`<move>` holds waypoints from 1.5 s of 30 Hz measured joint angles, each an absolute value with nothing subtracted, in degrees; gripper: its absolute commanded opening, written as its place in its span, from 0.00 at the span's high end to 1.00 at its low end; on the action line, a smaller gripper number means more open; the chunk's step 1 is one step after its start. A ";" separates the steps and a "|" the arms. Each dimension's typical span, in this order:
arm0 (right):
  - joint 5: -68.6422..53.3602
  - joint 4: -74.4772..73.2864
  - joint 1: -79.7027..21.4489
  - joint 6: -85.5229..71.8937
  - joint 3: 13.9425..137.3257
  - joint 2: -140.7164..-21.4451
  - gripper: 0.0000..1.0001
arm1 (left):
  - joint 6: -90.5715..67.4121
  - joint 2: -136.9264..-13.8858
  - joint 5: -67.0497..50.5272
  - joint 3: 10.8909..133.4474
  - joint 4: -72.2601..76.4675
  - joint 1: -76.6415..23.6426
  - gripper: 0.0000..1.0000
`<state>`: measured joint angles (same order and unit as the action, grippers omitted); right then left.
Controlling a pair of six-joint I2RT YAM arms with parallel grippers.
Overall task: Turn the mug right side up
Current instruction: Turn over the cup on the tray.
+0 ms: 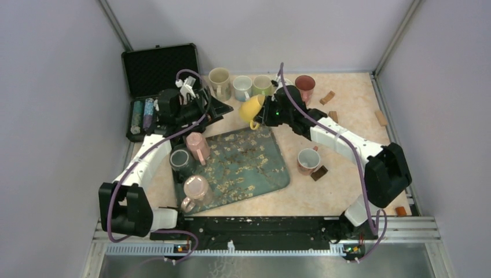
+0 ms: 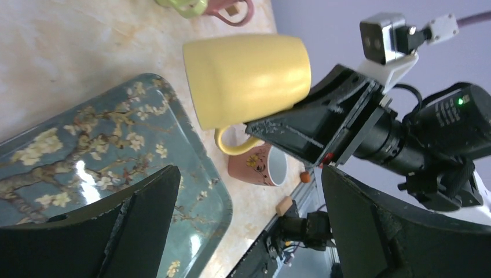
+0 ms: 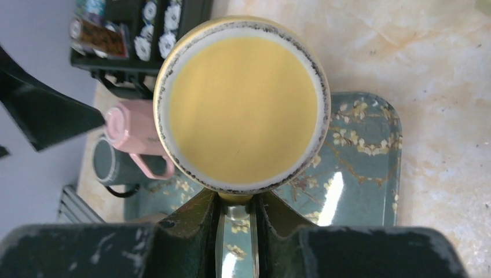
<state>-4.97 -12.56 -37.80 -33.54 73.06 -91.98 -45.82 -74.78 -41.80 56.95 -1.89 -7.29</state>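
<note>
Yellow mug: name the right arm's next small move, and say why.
Probably hold the mug out for the left pincer to take. The right pincer holds the mug by its handle, in the air above the tray, and it lies on its side, close to the open left pincer.

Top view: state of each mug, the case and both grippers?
yellow mug, in the air, on its side, held by the handle
right gripper, shut on yellow mug
left gripper, open, empty
pink mug, upside down on tray
grey mug, on tray, orientation unclear
tan mug, on tray, orientation unclear
salmon mug, upright, right of tray
back-row mugs, upright
case, open
</note>
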 measured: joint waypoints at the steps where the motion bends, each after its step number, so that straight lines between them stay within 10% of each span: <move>1: -5.21 -11.97 -37.43 -34.20 73.06 -91.66 1.00 | -46.76 -74.78 -42.63 56.42 -0.67 -7.57 0.02; 25: -18.96 11.46 -33.56 -51.35 67.37 -86.63 1.00 | -70.85 -81.58 -49.60 48.29 35.59 -16.78 0.03; 45: -23.22 20.03 -33.56 -58.02 64.86 -86.32 1.00 | -80.93 -83.59 -45.34 45.74 51.59 -18.46 0.55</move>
<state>-23.22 20.03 -33.56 -58.02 64.86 -86.32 -80.93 -83.59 -45.34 45.74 51.59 -18.46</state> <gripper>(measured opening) 0.169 0.497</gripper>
